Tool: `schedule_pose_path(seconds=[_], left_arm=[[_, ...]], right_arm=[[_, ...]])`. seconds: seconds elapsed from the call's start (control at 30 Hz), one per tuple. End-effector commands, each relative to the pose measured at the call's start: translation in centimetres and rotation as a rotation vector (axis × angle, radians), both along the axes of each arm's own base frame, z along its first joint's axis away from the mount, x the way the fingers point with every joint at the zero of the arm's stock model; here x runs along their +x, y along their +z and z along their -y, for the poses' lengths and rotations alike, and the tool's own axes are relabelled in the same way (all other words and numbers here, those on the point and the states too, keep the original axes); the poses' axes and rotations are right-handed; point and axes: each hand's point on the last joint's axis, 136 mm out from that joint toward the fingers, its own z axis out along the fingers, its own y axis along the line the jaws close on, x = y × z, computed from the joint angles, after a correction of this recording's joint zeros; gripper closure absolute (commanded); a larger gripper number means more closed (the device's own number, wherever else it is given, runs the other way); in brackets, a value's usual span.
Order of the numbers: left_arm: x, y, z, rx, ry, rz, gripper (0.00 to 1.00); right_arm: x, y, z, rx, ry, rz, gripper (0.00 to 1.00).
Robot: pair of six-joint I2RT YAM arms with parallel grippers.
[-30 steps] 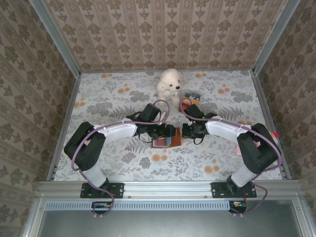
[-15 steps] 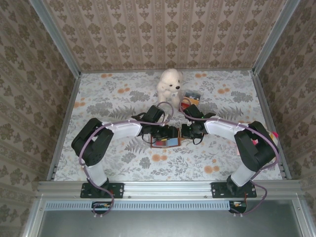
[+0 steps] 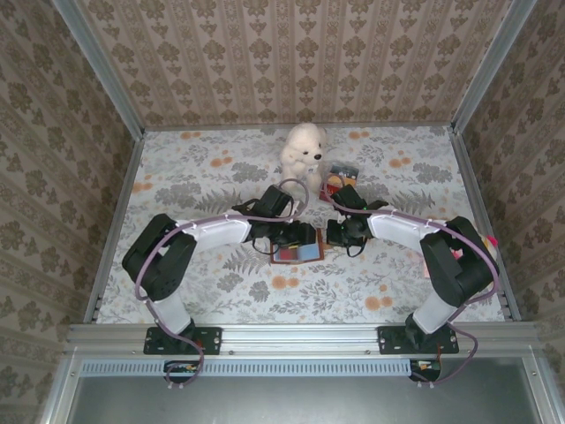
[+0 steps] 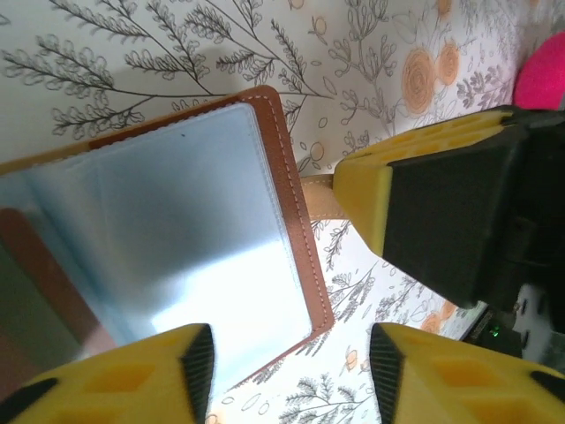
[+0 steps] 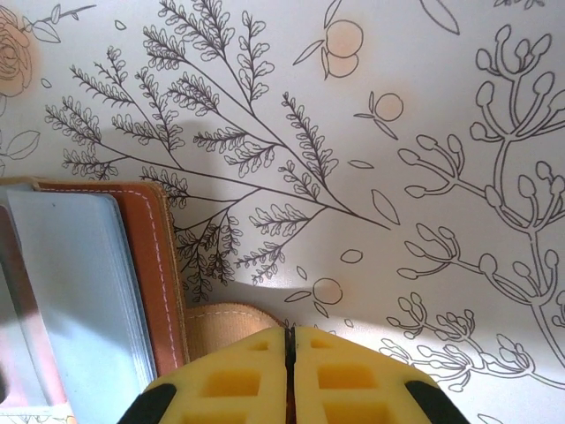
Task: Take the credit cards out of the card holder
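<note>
On the floral table (image 3: 194, 185), left jaws spread over card holder (image 4: 177, 230), right jaws pinch tan strap (image 5: 225, 320).

card holder (image 4: 177, 221) — cut off at left edge | credit cards (image 3: 293, 254) — too small to tell apart

I log the card holder (image 3: 297, 254) lying open mid-table (image 3: 203, 190), between the left gripper (image 3: 300, 237) and the right gripper (image 3: 333, 235). A strap juts from its right edge (meeting the right fingers). Behind sits a stuffed toy (image 3: 302, 150), with a box (image 3: 342, 171) just to its right.
</note>
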Motion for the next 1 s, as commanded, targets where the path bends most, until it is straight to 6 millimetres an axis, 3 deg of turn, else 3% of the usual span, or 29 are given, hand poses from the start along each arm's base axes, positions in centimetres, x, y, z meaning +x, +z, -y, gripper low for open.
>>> schedule_pose_path(seconds=[0.0, 0.37, 0.5, 0.67, 0.8, 0.97], left_arm=[[0.7, -0.3, -1.1, 0.072, 0.016, 0.02, 0.58], [0.9, -3.9, -1.2, 0.167, 0.018, -0.033, 0.81], [0.7, -4.8, -1.6, 0.204, 0.019, -0.041, 0.88], [0.4, -5.2, -1.8, 0.217, 0.01, -0.046, 0.95], [0.5, -4.4, -1.4, 0.201, 0.002, -0.038, 0.99], [1.0, -1.7, -0.8, 0.147, 0.005, -0.001, 0.96]], right_arm=[[0.2, 1.1, -0.1, 0.014, 0.017, 0.017, 0.92], [0.6, 2.2, -0.2, 0.023, 0.013, 0.032, 0.89], [0.7, 4.6, -0.4, 0.068, -0.002, 0.082, 0.76], [0.1, 7.3, -1.5, 0.15, -0.011, 0.14, 0.76], [-0.8, 7.6, -2.8, 0.222, -0.009, 0.138, 0.83], [-1.9, 8.5, -4.4, 0.268, 0.022, 0.153, 0.84]])
